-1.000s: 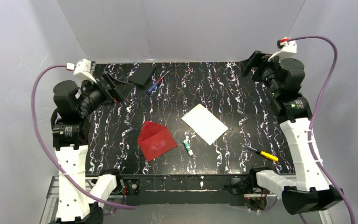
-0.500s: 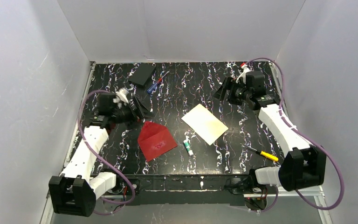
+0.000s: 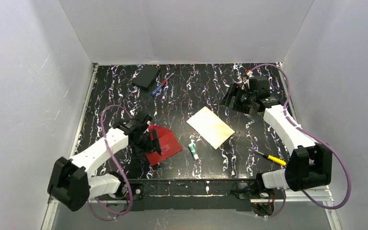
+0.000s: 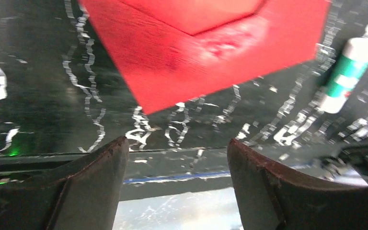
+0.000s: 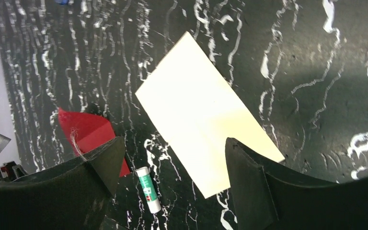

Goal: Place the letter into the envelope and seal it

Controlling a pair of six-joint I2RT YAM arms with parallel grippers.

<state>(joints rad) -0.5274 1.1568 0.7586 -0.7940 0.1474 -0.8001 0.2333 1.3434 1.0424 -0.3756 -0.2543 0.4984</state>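
The red envelope (image 3: 166, 143) lies flat at the near middle-left of the table, its pointed flap toward the far left. My left gripper (image 3: 151, 142) hangs over its left edge. In the left wrist view the envelope (image 4: 206, 52) lies ahead of that gripper (image 4: 177, 143), which is open with nothing between its fingers. The white letter (image 3: 211, 127) lies flat right of the envelope. My right gripper (image 3: 232, 98) hovers above the table beyond the letter's far right corner. It is open and empty (image 5: 175, 141), looking down on the letter (image 5: 206, 115) and the envelope (image 5: 88, 132).
A green-and-white glue stick (image 3: 192, 151) lies between envelope and letter. A flat black rectangular object (image 3: 146, 75) and a blue-and-red tool (image 3: 160, 86) sit at the far left. A yellow-handled tool (image 3: 270, 158) lies near the right front edge. White walls enclose the table.
My left arm swung from the far left down to the envelope, and its jaws narrowed a little. My right arm came in from the far right corner toward the letter.
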